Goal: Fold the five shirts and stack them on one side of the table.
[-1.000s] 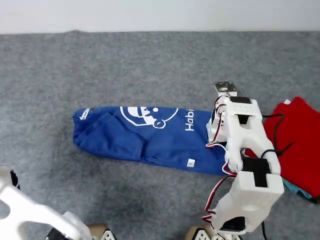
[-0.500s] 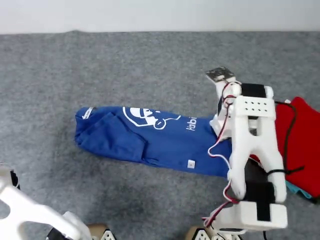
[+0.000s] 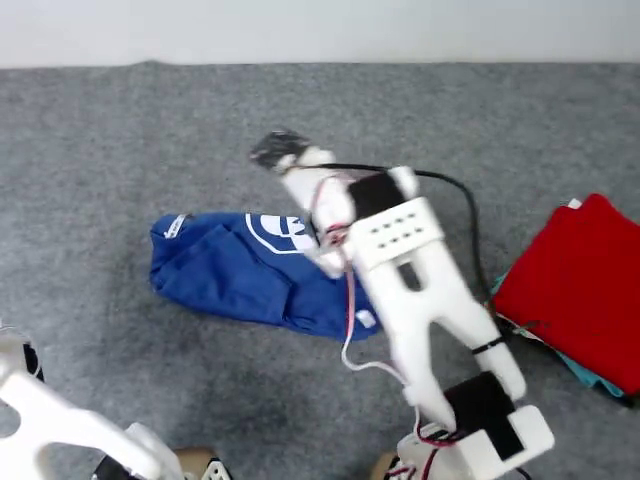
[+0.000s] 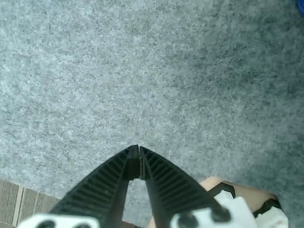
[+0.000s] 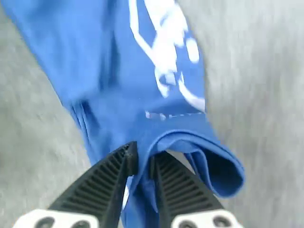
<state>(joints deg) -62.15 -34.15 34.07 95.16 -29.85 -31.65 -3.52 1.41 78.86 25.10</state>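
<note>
Grasping the blue shirt (image 5: 109, 71) beside its white logo (image 5: 166, 57) is the right hand (image 5: 141, 159); the left hand (image 4: 138, 154) is clenched.

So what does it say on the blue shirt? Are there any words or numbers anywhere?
The white print on the blue shirt: a blurred drawing, no letters can be read.
The end tag of that shirt: too small to read.
The hem tag of that shirt: too small to read.
</note>
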